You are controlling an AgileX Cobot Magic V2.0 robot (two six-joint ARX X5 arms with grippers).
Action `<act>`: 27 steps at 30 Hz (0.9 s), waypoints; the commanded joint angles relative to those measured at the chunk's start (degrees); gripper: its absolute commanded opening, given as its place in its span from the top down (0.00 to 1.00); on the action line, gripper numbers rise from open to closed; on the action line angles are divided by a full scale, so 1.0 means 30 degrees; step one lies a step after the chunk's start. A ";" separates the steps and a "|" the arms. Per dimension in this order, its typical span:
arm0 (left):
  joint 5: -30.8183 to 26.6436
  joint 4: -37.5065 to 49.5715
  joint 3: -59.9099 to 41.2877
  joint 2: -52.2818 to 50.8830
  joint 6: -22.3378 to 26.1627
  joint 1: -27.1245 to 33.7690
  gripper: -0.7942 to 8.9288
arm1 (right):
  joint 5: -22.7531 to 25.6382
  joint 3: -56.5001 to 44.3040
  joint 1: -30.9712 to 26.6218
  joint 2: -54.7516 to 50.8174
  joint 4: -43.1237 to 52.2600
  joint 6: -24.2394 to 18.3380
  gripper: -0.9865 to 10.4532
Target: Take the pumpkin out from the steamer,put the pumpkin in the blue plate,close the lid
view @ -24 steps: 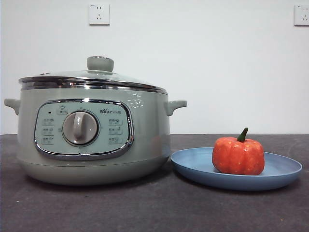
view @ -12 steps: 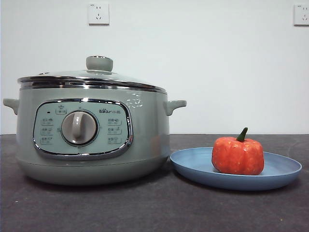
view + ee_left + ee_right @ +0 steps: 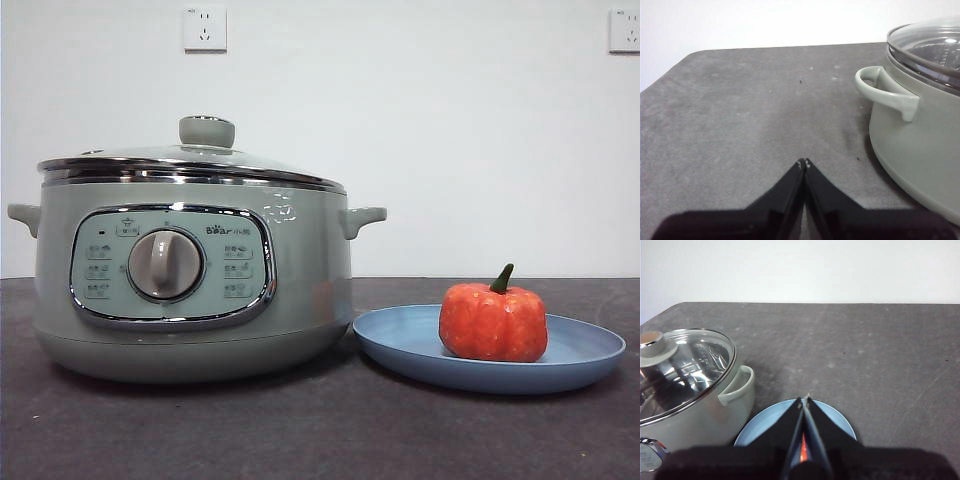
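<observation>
The orange-red pumpkin with a green stem sits upright in the blue plate at the right of the front view. The pale-green steamer stands at the left, with the glass lid seated on its rim. My left gripper is shut and empty, above bare table beside the steamer's handle. My right gripper is shut and empty, held above the blue plate; a sliver of the pumpkin shows between its jaws. The lid also shows there.
The table is a dark grey mat. A white wall with two power sockets stands behind it. Neither arm shows in the front view.
</observation>
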 commanded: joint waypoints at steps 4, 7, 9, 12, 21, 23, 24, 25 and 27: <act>0.0007 -0.0182 -0.0211 -0.0044 -0.0073 0.0051 0.92 | 0.0066 -0.0146 0.0015 -0.0015 0.0051 0.0168 0.91; 0.0015 -0.0182 -0.0211 -0.0044 -0.0073 0.0051 0.92 | 0.0066 -0.0146 0.0022 -0.0015 0.0044 0.0168 0.91; 0.0007 -0.0182 -0.0211 -0.0044 -0.0073 0.0051 0.92 | 0.0066 -0.0146 0.0015 -0.0015 0.0044 0.0168 0.91; 0.0015 -0.0182 -0.0211 -0.0044 -0.0073 0.0051 0.92 | 0.0073 -0.0146 0.0022 -0.0015 0.0036 0.0168 0.91; 0.0015 -0.0182 -0.0211 -0.0044 -0.0073 0.0051 0.92 | 0.0197 -0.0634 -0.0590 -0.1049 -0.0306 -0.1399 0.91; 0.0007 -0.0182 -0.0211 -0.0044 -0.0073 0.0051 0.92 | -0.0379 -0.1632 -0.1727 -0.2062 0.0138 -0.1916 0.91; 0.0007 -0.0182 -0.0211 -0.0044 -0.0073 0.0051 0.92 | -0.1151 -0.2455 -0.2521 -0.2659 0.0699 -0.1916 0.91; 0.0007 -0.0182 -0.0211 -0.0044 -0.0073 0.0051 0.92 | -0.1982 -0.3279 -0.3279 -0.3169 0.1304 -0.1909 0.91; 0.0007 -0.0182 -0.0211 -0.0044 -0.0073 0.0051 0.92 | -0.4000 -0.5377 -0.5042 -0.4357 0.2739 -0.1902 0.91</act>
